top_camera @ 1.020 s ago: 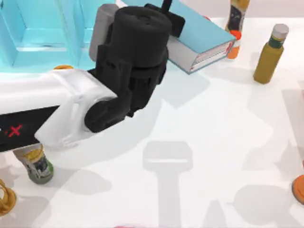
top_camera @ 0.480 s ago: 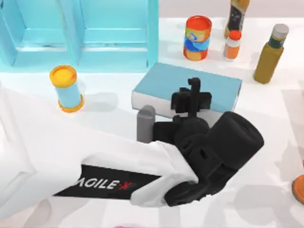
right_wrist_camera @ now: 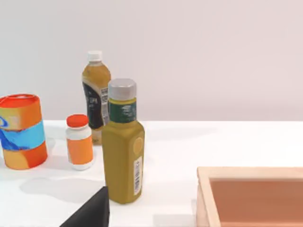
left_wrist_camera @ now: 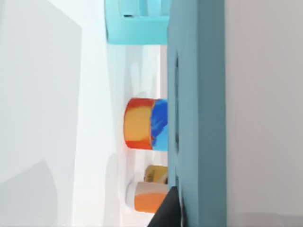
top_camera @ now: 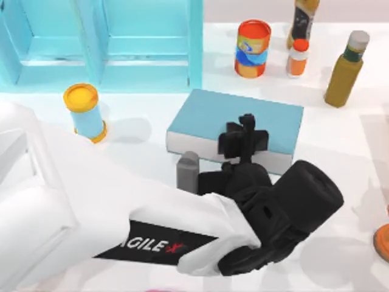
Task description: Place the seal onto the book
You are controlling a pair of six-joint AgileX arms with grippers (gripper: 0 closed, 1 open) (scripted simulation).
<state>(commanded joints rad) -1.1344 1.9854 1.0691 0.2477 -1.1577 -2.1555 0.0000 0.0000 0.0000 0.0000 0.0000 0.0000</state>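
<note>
The book (top_camera: 243,118) is held flat by the left gripper, teal cover up and white page edges toward the near side, and all other places are given from it. The left gripper (top_camera: 244,131) is at its near edge, at the end of the white arm that reaches in from the near left corner. The fingers are clamped on the book, though the black wrist hides them from above. The seal cannot be made out under the gripper, so its place cannot be told. In the left wrist view the cover (left_wrist_camera: 199,94) is seen from very close, with a can (left_wrist_camera: 146,124) and a small orange bottle (left_wrist_camera: 147,197) beyond it. In the top view the can (top_camera: 253,48) stands just behind the book, and the small bottle (top_camera: 296,58) beside the can, to the right. A dark tall bottle (top_camera: 303,19) stands further behind, and an olive bottle (top_camera: 344,69) is found to the book's right, behind. The blue cabinet (top_camera: 103,45) is behind the book on the left, and a yellow-capped canister (top_camera: 85,112) stands to the book's left. In the right wrist view a wooden box (right_wrist_camera: 251,196) is seen near the olive bottle (right_wrist_camera: 123,144); a dark tip of the right gripper is seen at the frame's edge.
</note>
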